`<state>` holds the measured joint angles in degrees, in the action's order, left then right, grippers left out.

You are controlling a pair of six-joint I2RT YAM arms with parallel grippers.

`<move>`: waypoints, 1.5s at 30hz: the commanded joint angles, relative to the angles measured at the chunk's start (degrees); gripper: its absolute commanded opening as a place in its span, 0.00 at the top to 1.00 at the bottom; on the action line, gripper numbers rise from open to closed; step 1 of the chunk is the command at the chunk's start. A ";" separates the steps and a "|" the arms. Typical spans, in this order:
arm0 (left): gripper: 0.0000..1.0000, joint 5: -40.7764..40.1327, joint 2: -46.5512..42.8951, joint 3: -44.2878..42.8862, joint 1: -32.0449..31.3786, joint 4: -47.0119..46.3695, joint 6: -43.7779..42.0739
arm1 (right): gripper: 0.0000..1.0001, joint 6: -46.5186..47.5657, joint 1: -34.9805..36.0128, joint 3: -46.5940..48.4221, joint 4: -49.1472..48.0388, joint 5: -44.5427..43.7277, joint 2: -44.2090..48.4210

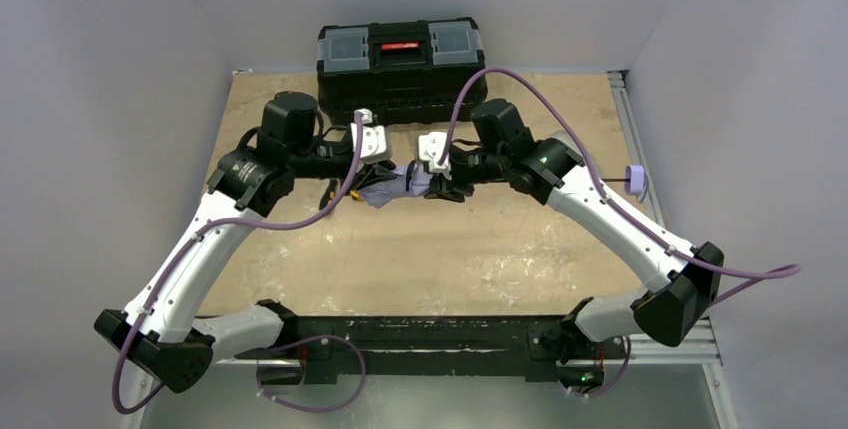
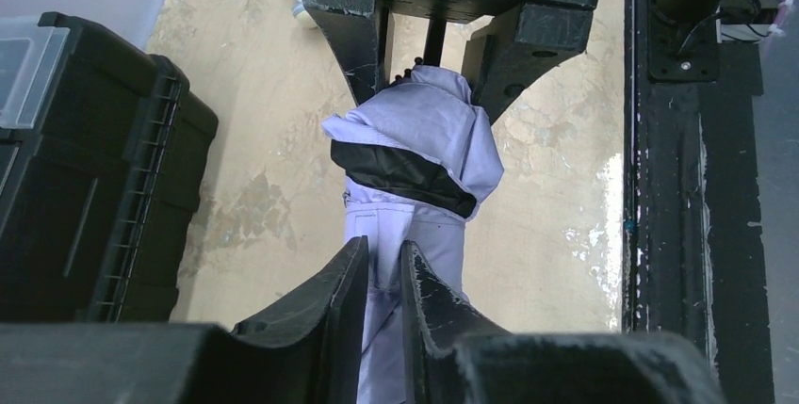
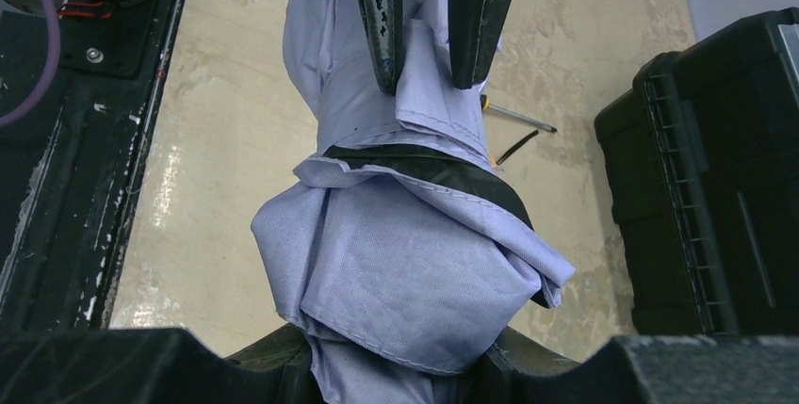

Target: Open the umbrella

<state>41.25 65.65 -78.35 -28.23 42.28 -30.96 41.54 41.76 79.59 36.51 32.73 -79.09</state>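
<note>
The umbrella (image 1: 398,187), folded, pale lavender with a black lining band (image 2: 400,173), hangs level above the table between both grippers. My left gripper (image 1: 378,187) has its jaws nearly together, pinching a fold of the umbrella's fabric (image 2: 384,267). My right gripper (image 1: 434,185) grips the other end; in the left wrist view its fingers (image 2: 358,37) stand either side of the bunched fabric and the thin black shaft (image 2: 434,41). In the right wrist view the fabric bundle (image 3: 405,263) covers my right gripper (image 3: 400,362), and the left gripper (image 3: 424,65) shows at the top.
A black toolbox (image 1: 400,61) with a red latch stands at the back of the table, close behind both wrists. A small screwdriver-like tool (image 3: 518,120) lies on the tabletop under the umbrella. A purple object (image 1: 634,181) sits at the right rail.
</note>
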 commanded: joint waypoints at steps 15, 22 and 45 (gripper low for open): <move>1.00 -4.07 3.27 -3.39 3.12 -3.23 14.93 | 1.00 13.33 3.64 -3.77 -5.84 0.12 7.62; 1.00 -13.62 6.60 -2.48 3.39 -3.14 17.55 | 1.00 15.80 6.04 -2.98 -9.58 0.86 10.93; 1.00 20.65 -3.49 4.96 11.00 -14.16 33.66 | 1.00 -9.01 -5.14 -3.76 -15.11 -11.86 3.89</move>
<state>56.05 62.81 -69.14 -17.15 36.73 -7.60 31.92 36.64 73.12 21.76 18.98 -76.25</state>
